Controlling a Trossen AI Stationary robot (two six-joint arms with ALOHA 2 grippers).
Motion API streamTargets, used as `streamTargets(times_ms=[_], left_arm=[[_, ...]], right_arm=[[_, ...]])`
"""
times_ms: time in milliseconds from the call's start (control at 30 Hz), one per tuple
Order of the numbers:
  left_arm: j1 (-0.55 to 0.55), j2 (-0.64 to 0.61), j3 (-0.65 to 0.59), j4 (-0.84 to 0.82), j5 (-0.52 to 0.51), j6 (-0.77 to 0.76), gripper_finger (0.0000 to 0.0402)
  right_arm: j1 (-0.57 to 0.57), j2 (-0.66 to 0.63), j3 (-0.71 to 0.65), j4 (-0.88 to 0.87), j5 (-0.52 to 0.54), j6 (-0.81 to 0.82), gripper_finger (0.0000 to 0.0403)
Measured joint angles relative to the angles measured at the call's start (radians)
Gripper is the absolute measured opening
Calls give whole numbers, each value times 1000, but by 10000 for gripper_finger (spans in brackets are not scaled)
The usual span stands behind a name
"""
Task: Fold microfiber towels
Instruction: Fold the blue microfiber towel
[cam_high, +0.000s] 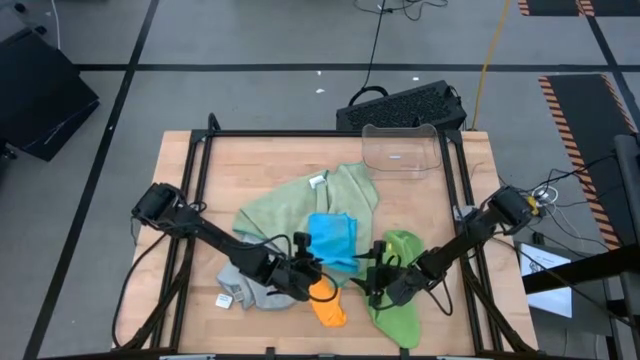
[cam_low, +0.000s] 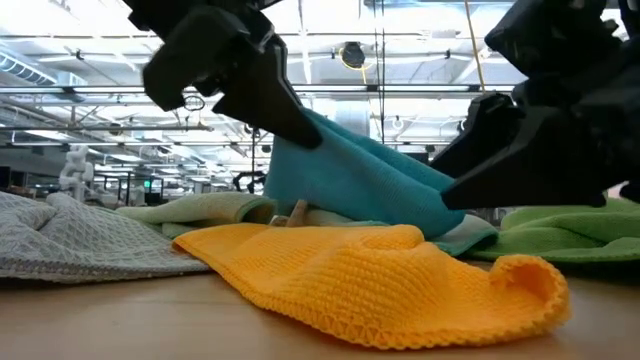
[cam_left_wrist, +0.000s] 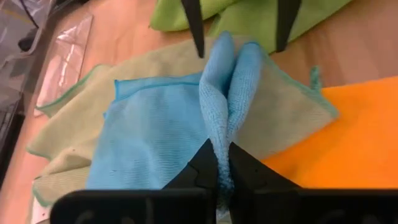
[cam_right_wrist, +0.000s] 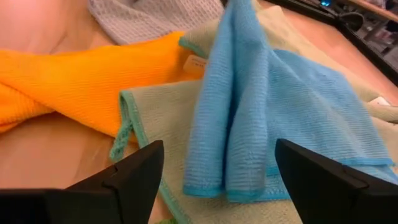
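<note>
High view: left claw (cam_high: 312, 268) pinches blue towel (cam_high: 332, 240); right claw (cam_high: 377, 277) spread wide.

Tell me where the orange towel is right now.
In the high view the orange towel lies at the table's front edge, near the middle, just below the blue towel, with the grey towel to its left and the lime green towel to its right.

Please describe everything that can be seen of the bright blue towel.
The bright blue towel is a soft, finely ribbed cloth with a stitched blue hem. It lies partly flat on the sage green towel, beside the orange towel. The left tool is shut on it, pinching one edge up into a ridge. The right tool stands open, not touching it.
</note>
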Motion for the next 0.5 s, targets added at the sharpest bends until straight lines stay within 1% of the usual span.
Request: streamTargets(times_ms=[133, 267, 367, 500], left_arm=[[5, 0, 0, -1, -1, -10, 6], [2, 0, 0, 8, -5, -17, 16], [4, 0, 0, 9, -8, -20, 13], [3, 0, 0, 8, -10, -36, 7]], right_arm=[[-1, 18, 0, 27, 12, -20, 292], [-24, 18, 0, 30, -16, -15, 267], [-41, 18, 0, 34, -19, -16, 230], [-48, 18, 0, 30, -22, -20, 152]])
